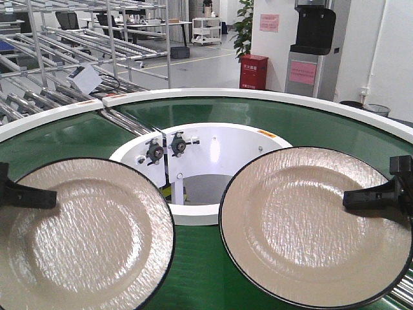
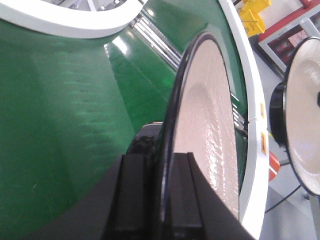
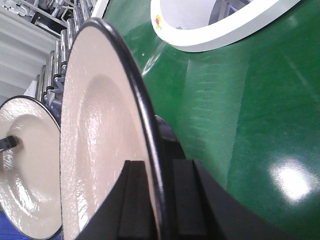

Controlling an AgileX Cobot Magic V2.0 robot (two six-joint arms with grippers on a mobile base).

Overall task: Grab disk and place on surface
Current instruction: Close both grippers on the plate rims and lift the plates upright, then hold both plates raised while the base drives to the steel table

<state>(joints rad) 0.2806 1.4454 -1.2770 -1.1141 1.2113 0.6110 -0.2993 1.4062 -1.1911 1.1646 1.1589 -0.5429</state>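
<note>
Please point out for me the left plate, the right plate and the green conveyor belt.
left plate (image 1: 84, 239), front-facing view, on its sunken middle.
right plate (image 1: 310, 219), front-facing view, on its sunken middle.
green conveyor belt (image 1: 197, 265), front-facing view, on the bare strip between the two plates.

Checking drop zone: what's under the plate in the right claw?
Green belt beneath the plate, per the right wrist view. In the front view the plate covers that patch.
</note>
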